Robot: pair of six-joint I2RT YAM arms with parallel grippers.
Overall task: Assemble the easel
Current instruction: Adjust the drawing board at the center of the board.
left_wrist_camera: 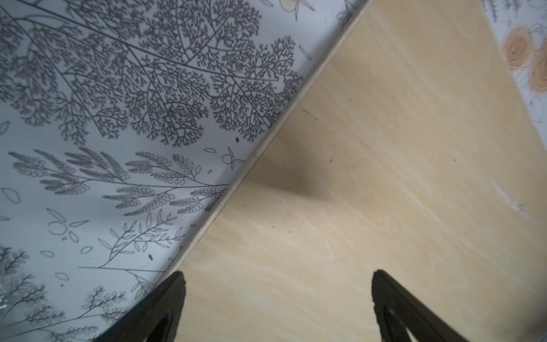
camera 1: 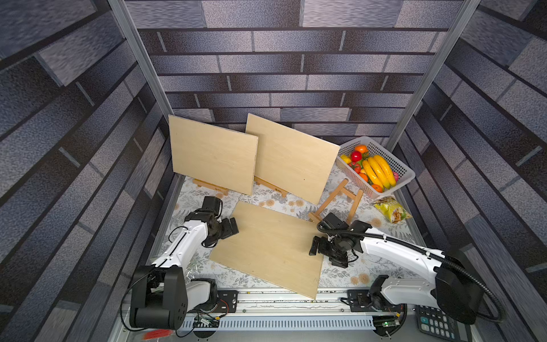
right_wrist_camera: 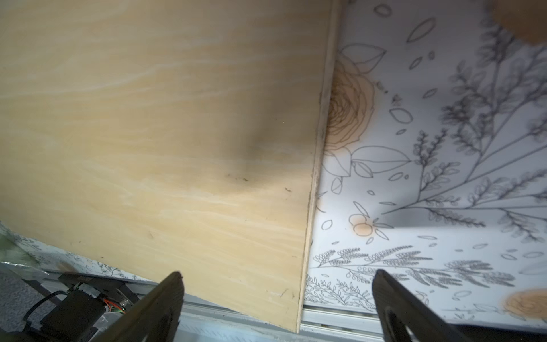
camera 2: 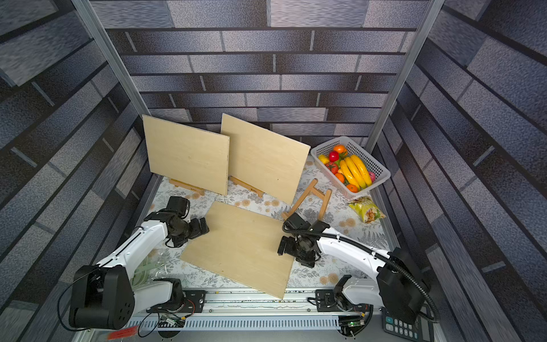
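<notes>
A bare wooden board (camera 1: 266,245) (camera 2: 239,245) lies flat mid-table, its near corner over the front rail. My left gripper (camera 1: 232,226) (left_wrist_camera: 276,278) hangs open over the board's left edge (left_wrist_camera: 236,189), nothing between its fingers. My right gripper (camera 1: 314,245) (right_wrist_camera: 276,278) is open astride the board's right edge (right_wrist_camera: 313,183), also holding nothing. A small empty wooden easel (camera 1: 337,204) (camera 2: 310,201) stands just behind the right arm. At the back, two more boards (camera 1: 213,154) (camera 1: 291,157) lean upright on small easels (camera 1: 210,186) (camera 1: 272,186).
A white basket (camera 1: 396,163) of plastic fruit sits at the back right, with a snack bag (camera 1: 392,208) beside it. A crumpled clear plastic bag (camera 2: 148,266) lies by the left arm's base. A calculator (camera 1: 438,322) is at the front right, beyond the aluminium rail (camera 1: 281,299).
</notes>
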